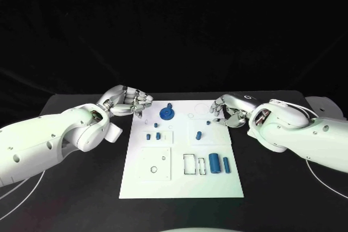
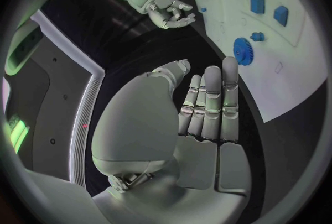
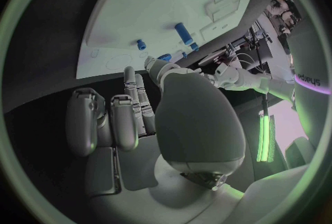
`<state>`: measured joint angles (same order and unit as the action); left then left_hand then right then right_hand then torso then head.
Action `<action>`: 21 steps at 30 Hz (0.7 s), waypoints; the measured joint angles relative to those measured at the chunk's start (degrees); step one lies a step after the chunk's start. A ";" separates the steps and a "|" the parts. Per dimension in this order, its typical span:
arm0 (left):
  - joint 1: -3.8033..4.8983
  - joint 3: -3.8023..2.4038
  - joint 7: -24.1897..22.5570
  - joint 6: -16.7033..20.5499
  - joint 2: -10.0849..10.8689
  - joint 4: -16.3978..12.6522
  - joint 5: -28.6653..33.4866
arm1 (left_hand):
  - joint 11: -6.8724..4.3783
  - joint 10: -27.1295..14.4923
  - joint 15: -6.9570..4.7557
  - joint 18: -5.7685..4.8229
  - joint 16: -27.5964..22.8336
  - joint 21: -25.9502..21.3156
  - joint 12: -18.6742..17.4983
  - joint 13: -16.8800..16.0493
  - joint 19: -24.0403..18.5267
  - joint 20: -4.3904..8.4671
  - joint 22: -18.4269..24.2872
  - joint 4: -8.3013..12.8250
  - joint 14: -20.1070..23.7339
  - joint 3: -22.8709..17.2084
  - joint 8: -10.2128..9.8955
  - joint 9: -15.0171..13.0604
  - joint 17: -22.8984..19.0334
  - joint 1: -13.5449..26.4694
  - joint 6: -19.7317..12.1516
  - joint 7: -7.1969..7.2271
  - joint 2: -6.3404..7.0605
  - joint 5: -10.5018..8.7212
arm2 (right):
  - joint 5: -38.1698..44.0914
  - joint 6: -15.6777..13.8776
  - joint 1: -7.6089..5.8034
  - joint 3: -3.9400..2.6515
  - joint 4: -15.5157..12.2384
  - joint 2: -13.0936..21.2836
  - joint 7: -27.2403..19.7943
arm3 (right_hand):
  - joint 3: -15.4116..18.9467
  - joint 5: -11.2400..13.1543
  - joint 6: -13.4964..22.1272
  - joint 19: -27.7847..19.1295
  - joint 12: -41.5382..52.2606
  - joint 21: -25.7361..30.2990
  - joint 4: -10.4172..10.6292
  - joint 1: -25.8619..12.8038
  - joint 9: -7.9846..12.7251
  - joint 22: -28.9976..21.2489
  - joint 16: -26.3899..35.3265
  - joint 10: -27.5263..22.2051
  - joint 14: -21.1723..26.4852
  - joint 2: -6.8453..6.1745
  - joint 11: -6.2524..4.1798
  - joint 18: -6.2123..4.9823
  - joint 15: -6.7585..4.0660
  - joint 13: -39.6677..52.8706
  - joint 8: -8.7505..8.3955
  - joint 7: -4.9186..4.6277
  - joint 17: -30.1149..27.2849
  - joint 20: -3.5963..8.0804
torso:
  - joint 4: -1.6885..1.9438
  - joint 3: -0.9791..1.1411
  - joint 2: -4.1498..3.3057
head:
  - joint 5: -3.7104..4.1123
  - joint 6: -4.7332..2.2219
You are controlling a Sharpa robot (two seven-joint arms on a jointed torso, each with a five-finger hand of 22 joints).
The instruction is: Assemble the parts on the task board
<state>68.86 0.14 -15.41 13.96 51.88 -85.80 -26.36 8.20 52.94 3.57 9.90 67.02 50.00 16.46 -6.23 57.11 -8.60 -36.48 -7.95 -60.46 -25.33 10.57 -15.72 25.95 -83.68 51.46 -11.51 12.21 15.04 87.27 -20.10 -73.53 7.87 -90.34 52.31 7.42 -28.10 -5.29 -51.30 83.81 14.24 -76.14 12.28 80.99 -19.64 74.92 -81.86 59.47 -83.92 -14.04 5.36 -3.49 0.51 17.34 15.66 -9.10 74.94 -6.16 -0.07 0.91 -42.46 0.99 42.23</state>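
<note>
Task board (image 1: pixel 181 184) lies flat in the middle of the black surface (image 1: pixel 72 202), its long side running away from the robot. You will find the blue parts spread over it. A round blue disc (image 1: pixel 167 113) sits near the far edge, slightly toward the robot's left. Two small blue pieces (image 1: pixel 153 137) stand side by side in a recessed square on the left half, and a small blue peg (image 1: pixel 198 135) and a smaller blue knob stand in the matching square on the right half. A large blue cylinder (image 1: pixel 214 162) lies nearer the robot on the right half, with a thinner blue rod (image 1: pixel 226 164) just beside it, toward the board's right edge.

Your left hand (image 1: pixel 132 102) hovers at the far left corner of the board, over the surface and just beside the board's edge. It holds nothing; in the left wrist view its fingers (image 2: pixel 211 102) are straight and close together, with the thumb set apart. The disc lies near those fingertips without touching them.

Your right hand (image 1: pixel 226 112) hovers over the board's far right corner. It holds nothing; its fingers (image 3: pixel 104 121) are partly curled, with gaps between them.
</note>
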 measured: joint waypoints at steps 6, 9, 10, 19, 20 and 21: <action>-0.01 0.04 -4.44 -0.18 1.38 -1.16 11.11 | -0.62 2.64 -0.42 -0.06 -0.02 -0.14 2.79 -0.72 0.34 0.34 0.07 0.67 -0.07 -1.02 0.72 0.03 -0.85 -0.19 1.55 0.46 -0.70 0.00 | 7.18 1.34 0.90 0.06 0.09 -1.41 2.52 | -0.77 -0.48 -0.61 0.00 -0.41 0.00 -0.43 0.24 0.08 0.00 0.00 -0.09 0.00 -0.23 0.09 0.00 0.00 -1.05 0.00 0.21 0.00 0.00 | 0.16 -0.05 -0.02 | 0.42 -0.17; -0.04 0.06 -6.04 -0.28 1.90 -1.70 14.88 | -1.23 4.05 -0.80 -0.09 -0.02 -0.14 4.72 -1.39 0.53 0.53 0.19 0.77 -0.46 -1.12 1.00 -0.03 -1.27 -0.14 1.93 0.85 -0.74 0.00 | 9.68 1.61 1.25 0.08 0.22 -2.05 3.47 | -0.93 -0.68 -0.73 0.00 -0.62 -0.09 -0.58 0.24 0.12 -0.01 0.00 -0.09 0.00 -0.23 0.09 0.00 0.00 -1.35 0.00 0.09 -0.01 0.00 | 0.26 -0.04 -0.03 | 0.57 -0.18; -0.05 0.07 -6.40 -0.32 2.03 -1.83 15.74 | -1.32 4.13 -0.80 -0.09 -0.02 -0.14 4.83 -1.45 0.53 0.53 0.19 0.84 -0.46 -1.18 1.00 -0.03 -1.31 -0.14 1.93 0.85 -0.74 0.00 | 10.28 1.63 1.33 0.08 0.28 -2.26 3.72 | -0.93 -0.69 -0.84 0.00 -0.62 -0.39 -0.58 0.24 0.12 -0.01 0.00 -0.08 0.00 -0.23 0.09 -0.01 0.00 -1.43 0.00 -0.02 -0.01 0.00 | 0.26 -0.04 -0.02 | 0.58 -0.18; -0.06 0.09 -8.59 -0.57 2.52 -2.81 20.22 | -1.32 4.13 -0.79 -0.11 -0.02 -0.14 4.83 -1.52 0.58 0.58 0.19 0.84 -0.46 -1.18 1.00 -0.03 -1.36 -0.14 1.92 0.86 -0.74 0.00 | 13.45 1.89 1.82 0.08 0.80 -4.04 5.07 | -3.16 -0.92 -2.89 0.00 -0.84 -2.12 -1.65 0.55 0.16 -0.01 -0.37 2.74 0.00 0.08 -0.10 -0.01 0.00 -2.70 0.00 0.12 -0.01 0.00 | 0.12 -0.01 -0.02 | 0.59 -0.04; -0.06 0.09 -8.74 -0.59 2.54 -2.87 20.51 | -1.32 4.13 -0.79 -0.12 -0.02 -0.14 4.83 -1.52 0.72 0.72 0.18 0.84 -0.46 -1.18 1.00 -0.03 -1.36 -0.14 1.92 0.86 -0.74 0.00 | 13.69 2.01 1.89 0.08 0.84 -4.18 5.16 | -3.48 -1.16 -3.37 0.00 -0.84 -2.56 -1.89 0.63 0.11 -0.01 -0.40 3.35 0.00 0.16 -0.25 -0.01 0.00 -2.79 0.00 0.20 -0.01 0.00 | 0.12 0.00 -0.02 | 0.59 0.02; -0.06 0.10 -8.84 -0.60 2.55 -2.90 20.71 | -1.32 4.13 -0.79 -0.12 -0.02 -0.14 5.06 -1.52 0.73 0.73 0.19 0.84 -0.46 -1.18 1.00 -0.03 -1.41 -0.14 1.92 0.86 -0.74 0.00 | 13.84 2.10 1.95 0.08 0.90 -4.28 5.24 | -3.62 -1.26 -3.57 0.00 -0.84 -2.72 -2.02 0.63 0.07 -0.01 -0.40 3.61 0.00 0.16 -0.35 -0.01 0.00 -2.83 0.00 0.29 -0.01 0.00 | 0.12 0.02 -0.02 | 0.55 0.05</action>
<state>68.80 0.24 -24.24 13.36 54.43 -88.71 -5.65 6.88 57.06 2.78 9.78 67.00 49.86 21.53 -7.75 57.84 -7.87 -36.30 -7.11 -60.92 -26.51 11.57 -15.75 24.54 -83.82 53.38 -10.65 11.47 15.04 101.11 -18.00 -71.58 7.95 -89.44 48.03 12.66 -31.72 -6.55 -54.86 83.81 13.41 -78.87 10.26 81.61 -19.57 74.90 -82.26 63.08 -83.92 -13.89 5.01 -3.50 0.51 14.51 15.66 -8.81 74.93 -6.16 0.05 0.93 -42.47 1.54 42.29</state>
